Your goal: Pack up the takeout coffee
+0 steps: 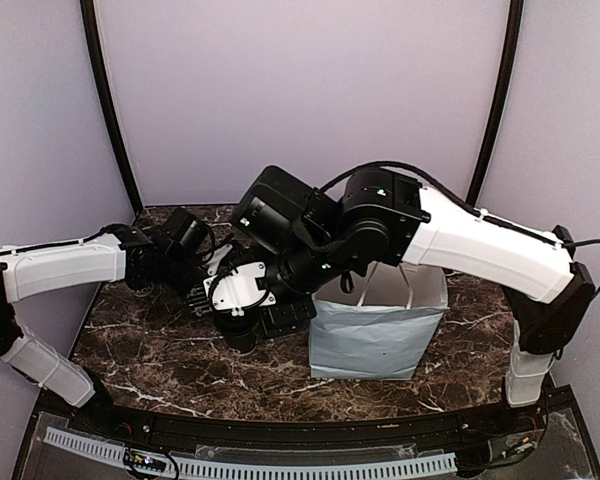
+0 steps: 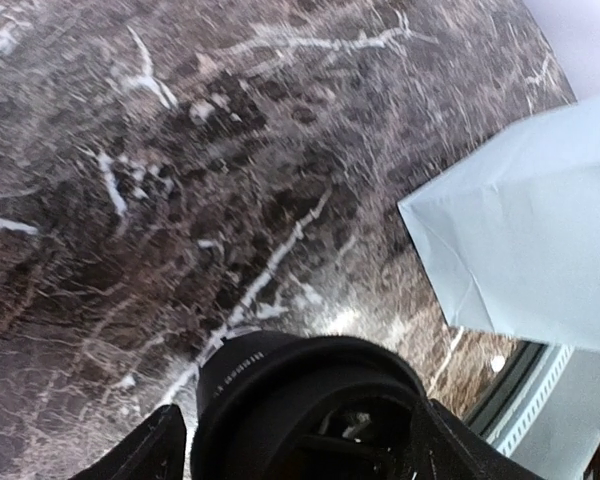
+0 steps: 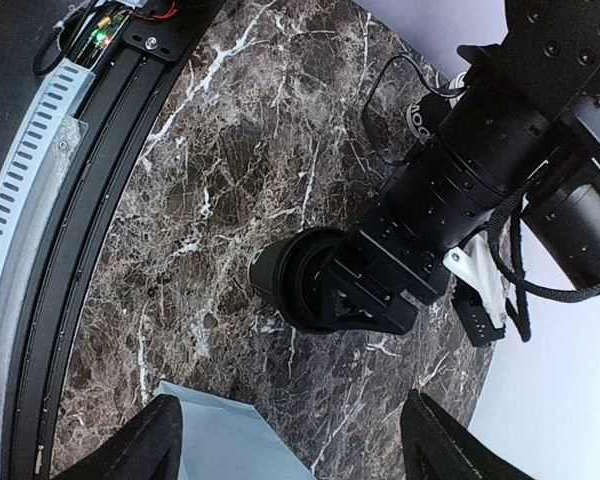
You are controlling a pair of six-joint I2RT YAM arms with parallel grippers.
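The takeout coffee, a dark cup with a black lid, sits between my left gripper's fingers, which press against the lid on both sides. From the right wrist view the takeout coffee leans over above the marble, with my left gripper shut on its lid end. My right gripper hangs open above this spot, nothing between its fingers. In the top view my left gripper is just left of the pale blue paper bag.
The paper bag stands upright on the dark marble table, its corner below my right gripper's left finger. The right arm crosses over the bag. A black rail and ribbed strip run along the table's near edge.
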